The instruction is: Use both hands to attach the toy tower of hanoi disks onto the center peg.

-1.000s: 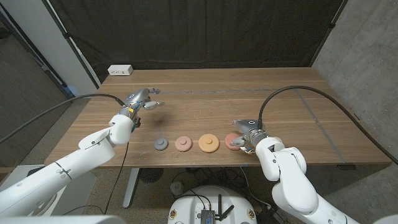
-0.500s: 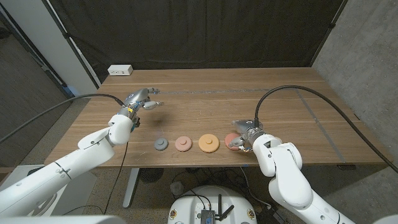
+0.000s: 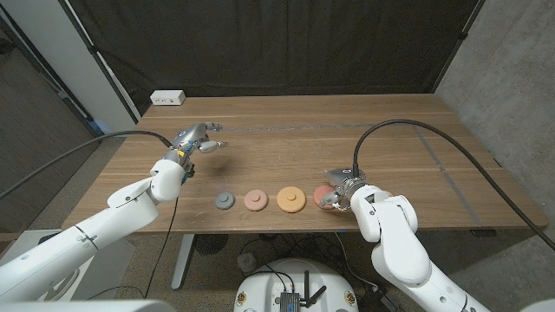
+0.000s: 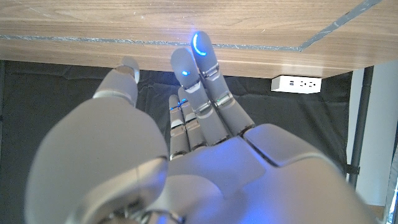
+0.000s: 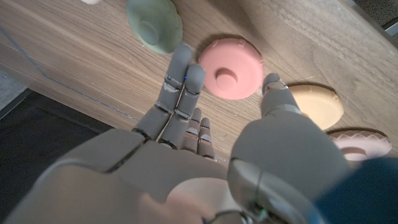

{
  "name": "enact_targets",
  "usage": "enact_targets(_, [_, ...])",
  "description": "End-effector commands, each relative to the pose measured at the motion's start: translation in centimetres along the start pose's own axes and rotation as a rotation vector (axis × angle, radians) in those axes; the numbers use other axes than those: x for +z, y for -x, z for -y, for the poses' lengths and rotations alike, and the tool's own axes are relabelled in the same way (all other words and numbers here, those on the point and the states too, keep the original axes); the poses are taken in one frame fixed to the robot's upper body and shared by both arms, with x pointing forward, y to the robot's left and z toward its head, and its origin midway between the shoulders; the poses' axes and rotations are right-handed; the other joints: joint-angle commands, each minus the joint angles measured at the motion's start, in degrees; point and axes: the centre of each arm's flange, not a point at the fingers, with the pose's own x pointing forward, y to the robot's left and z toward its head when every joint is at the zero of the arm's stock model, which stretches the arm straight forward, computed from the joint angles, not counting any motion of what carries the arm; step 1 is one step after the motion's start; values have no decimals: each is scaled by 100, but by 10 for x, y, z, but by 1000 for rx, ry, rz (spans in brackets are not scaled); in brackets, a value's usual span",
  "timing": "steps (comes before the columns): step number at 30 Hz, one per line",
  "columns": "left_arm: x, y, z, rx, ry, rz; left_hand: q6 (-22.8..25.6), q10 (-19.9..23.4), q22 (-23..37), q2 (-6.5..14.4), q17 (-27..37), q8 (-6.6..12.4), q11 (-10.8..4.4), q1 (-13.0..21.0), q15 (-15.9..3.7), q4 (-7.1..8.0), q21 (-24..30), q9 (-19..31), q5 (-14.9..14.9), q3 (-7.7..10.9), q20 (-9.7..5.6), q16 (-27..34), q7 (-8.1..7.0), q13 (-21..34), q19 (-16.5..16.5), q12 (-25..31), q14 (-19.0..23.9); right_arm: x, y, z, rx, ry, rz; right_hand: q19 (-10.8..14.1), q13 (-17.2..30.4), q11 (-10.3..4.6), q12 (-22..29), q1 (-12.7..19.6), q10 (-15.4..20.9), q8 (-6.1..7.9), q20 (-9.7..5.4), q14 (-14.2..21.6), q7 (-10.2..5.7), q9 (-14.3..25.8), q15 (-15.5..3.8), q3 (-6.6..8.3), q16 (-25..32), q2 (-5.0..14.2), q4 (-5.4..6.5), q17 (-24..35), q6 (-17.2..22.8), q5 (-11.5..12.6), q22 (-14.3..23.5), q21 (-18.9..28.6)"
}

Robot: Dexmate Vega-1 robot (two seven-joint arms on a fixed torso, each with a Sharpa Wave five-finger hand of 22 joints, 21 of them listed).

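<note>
Several toy disks lie in a row near the table's front edge: a grey-blue disk [image 3: 225,201], a pink disk [image 3: 255,200], an orange disk [image 3: 290,199] and a red disk [image 3: 323,198]. My right hand [image 3: 340,185] hovers at the red disk's right side, fingers stretched out and holding nothing. In the right wrist view, the right hand [image 5: 186,143] points its fingertips between the red disk [image 5: 231,66] and a green disk [image 5: 154,23], with the orange disk [image 5: 317,102] and the pink disk [image 5: 360,143] beyond. My left hand [image 3: 198,139] is raised at the back left, away from the disks, fingers straight and empty [image 4: 186,143].
The wooden table [image 3: 286,147] carries thin tape lines on its right half [image 3: 434,147]. A white power strip [image 3: 167,98] sits at the back left corner and shows again in the left wrist view [image 4: 296,83]. A dark curtain hangs behind.
My right forearm and elbow have swung slightly to the left while the hand stays beside the red disk. The left arm and the disks have not moved.
</note>
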Motion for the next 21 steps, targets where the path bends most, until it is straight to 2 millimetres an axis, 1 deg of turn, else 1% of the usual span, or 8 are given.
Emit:
enact_targets(1, [-2, 1, 2, -2, 9, -1, 48, 62, 8, 57, 21, -31, -1, -15, -186, -15, 43, 10, 22, -13, -539, 42, 13, 13, -44, -23, 23, 0, -5, -5, 22, -6, -8, 17, -1, 1, 34, -19, 52, 20, -723, 2, 11, 12, -732, -24, 27, 34, -11, 9, -77, -3, 8, -7])
enact_targets(13, [0, 4, 3, -4, 8, 2, 71, 73, -17, 65, 13, -31, -2, -13, -186, -19, 89, 13, 24, -22, -539, 65, 14, 27, -51, -36, 13, 0, -10, -11, 27, -1, -25, 30, -11, -12, 49, 3, 91, 55, -724, 1, -21, 8, -733, -19, 40, 69, -13, -19, -27, -7, 11, -3])
enact_targets(15, [0, 4, 2, -4, 7, 2, 71, 77, -29, 69, 4, -34, 0, -14, -186, -19, 101, 13, 25, -24, -538, 66, 11, 32, -58, -40, 6, -1, -10, -13, 30, -2, -25, 31, -16, -12, 50, 19, 97, 58, -723, 45, -28, 3, -733, -16, 93, 84, -18, 16, -26, -8, 11, -4])
enact_targets(21, [1, 5, 2, -3, 6, 3, 66, 76, -34, 73, 1, -40, -5, -13, -186, -19, 118, 14, 26, -26, -539, 74, 10, 36, -66, -47, 4, -1, -12, -15, 45, -6, -24, 40, -26, -10, 53, 30, 111, 64, -718, 5, -27, -7, -733, -19, 73, 102, -19, -38, -26, -12, 9, -5])
